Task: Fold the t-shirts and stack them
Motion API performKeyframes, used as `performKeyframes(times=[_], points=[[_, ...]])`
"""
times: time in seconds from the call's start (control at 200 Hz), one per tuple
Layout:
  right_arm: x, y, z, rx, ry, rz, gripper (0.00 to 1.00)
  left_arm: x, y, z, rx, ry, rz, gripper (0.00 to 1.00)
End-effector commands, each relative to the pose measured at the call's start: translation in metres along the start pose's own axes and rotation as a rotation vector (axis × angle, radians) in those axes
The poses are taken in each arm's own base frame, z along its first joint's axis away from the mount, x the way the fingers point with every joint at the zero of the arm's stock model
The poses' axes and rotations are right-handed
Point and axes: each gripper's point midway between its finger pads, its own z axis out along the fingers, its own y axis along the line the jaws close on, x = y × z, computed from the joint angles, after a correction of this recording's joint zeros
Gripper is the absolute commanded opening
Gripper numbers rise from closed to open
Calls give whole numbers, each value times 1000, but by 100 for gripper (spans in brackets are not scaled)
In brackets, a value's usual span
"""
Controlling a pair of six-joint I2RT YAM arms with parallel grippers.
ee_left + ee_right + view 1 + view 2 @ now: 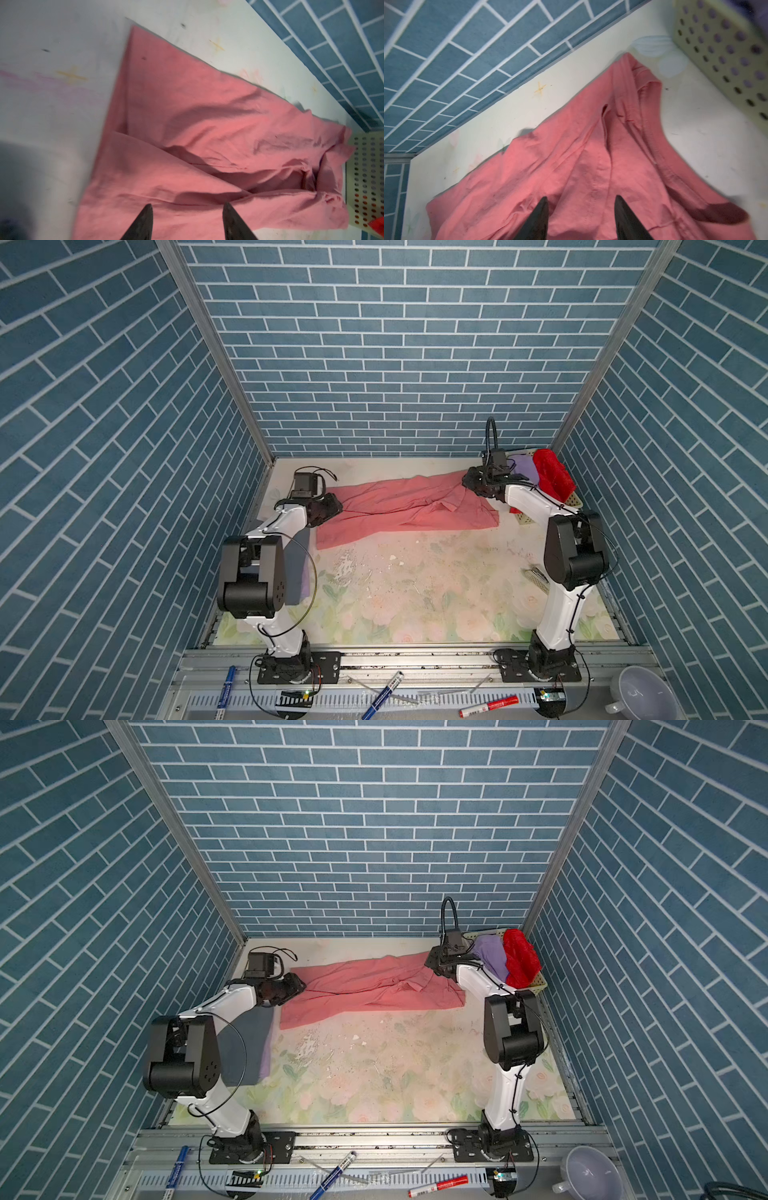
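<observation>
A salmon pink t-shirt point(399, 506) point(365, 986) lies spread and creased across the back of the table. My left gripper point(332, 506) point(188, 207) is open over its left end, with pink cloth point(187, 135) below the parted fingertips and nothing between them. My right gripper point(469, 483) point(581, 200) is open over the right end, near the collar point(654, 135), holding nothing. A lavender t-shirt point(490, 957) and a bright red t-shirt point(519, 959) sit in the basket point(540, 982). A folded slate grey t-shirt point(245, 1044) lies on lavender cloth point(266, 1060) under my left arm.
The cream lattice basket point(575, 499) stands in the back right corner against the brick wall. A small grey object point(538, 578) lies beside the right arm. Markers point(382, 695) and a pale bowl point(642, 693) rest on the front rail.
</observation>
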Motion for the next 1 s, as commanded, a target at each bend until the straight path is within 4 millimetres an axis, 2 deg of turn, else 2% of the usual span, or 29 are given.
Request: performKeyframes(times=[0.0, 0.1, 0.19, 0.28, 0.295, 0.325, 0.49, 0.585, 0.725, 0.915, 0.935, 0.995], points=[[15, 15, 25, -39, 32, 39, 50, -2, -3, 19, -9, 4, 14, 55], [26, 16, 42, -30, 56, 29, 50, -13, -8, 34, 3, 7, 8, 55], [32, 11, 56, -11, 79, 12, 50, -14, -4, 47, -10, 25, -30, 54], [33, 10, 65, 4, 98, -19, 49, -8, 5, 55, -33, 17, -67, 54], [42, 3, 75, 21, 121, -22, 49, -7, 7, 56, -39, 17, -72, 54], [46, 0, 81, 29, 135, -27, 49, -4, 11, 58, -51, 17, -80, 54], [68, -17, 92, 88, 212, -23, 47, 8, 30, 70, -118, 47, -73, 54], [85, -28, 92, 112, 254, -28, 47, 12, 37, 77, -149, 79, -69, 54], [123, -36, 86, 93, 372, -45, 46, 12, 45, 85, -183, 81, -68, 54], [184, -55, 61, 112, 513, -57, 46, 0, 47, 102, -209, 118, -41, 54], [181, -48, 52, 95, 504, -61, 46, -1, 46, 104, -208, 121, -41, 54], [199, -49, 38, 92, 547, -68, 45, -4, 43, 111, -200, 130, -40, 54]])
